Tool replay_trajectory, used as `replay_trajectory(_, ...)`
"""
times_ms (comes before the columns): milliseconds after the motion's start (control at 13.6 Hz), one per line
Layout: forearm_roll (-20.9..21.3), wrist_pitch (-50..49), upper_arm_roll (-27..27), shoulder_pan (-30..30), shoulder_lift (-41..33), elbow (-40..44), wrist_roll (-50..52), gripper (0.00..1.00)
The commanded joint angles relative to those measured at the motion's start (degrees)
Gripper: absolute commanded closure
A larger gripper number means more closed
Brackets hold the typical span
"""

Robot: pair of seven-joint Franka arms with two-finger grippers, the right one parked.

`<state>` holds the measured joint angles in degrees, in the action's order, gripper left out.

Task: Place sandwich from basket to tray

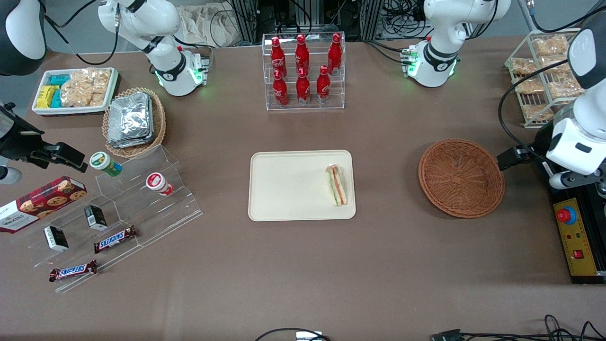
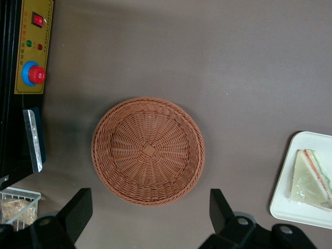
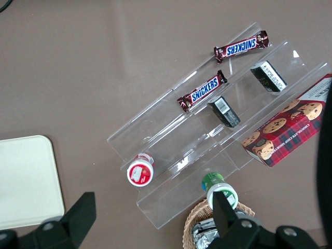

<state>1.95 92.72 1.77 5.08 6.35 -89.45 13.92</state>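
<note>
While my gripper (image 2: 148, 220) hangs above the desk (image 1: 303, 265) near the working arm's end, its fingers (image 2: 78, 210) stand spread wide apart with nothing between them. In the left wrist view the two dark fingertips frame the edge of the basket (image 2: 148, 150) from above without touching it. The basket (image 1: 461, 177) sits on the desk, round, reddish-brown, evenly woven, and holds nothing. The sandwich (image 1: 336, 184) lies flat on the tray (image 1: 284, 189), close to the tray edge that faces the basket; its green and red filling stripes run along one side. In the wrist view the sandwich (image 2: 311, 179) shows as a pale wedge in clear wrap, resting on the tray (image 2: 290, 207) near the middle of one edge. Tray and basket are well apart, with bare desk between them. A yellow control box with a red button (image 1: 575, 237) sits at the working arm's end, nearer the front camera than the basket. A clear rack of red bottles (image 1: 303, 71) stands farther from the front camera than the tray. Toward the parked arm's end: a tan oval basket of foil packets (image 1: 134, 122), clear tiered steps (image 1: 142, 208) carrying small cups, boxes and two Snickers bars (image 1: 115, 239).
</note>
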Motion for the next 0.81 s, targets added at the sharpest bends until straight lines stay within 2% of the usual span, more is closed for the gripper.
replay_trajectory(0, -3.43, 1.50, 3.32, 2.39, -1.17, -1.95, -2.05, 0.00)
replay_trajectory(734, -3.53, -1.04, 8.86, 7.75, -0.64, -0.72, -1.79, 0.00)
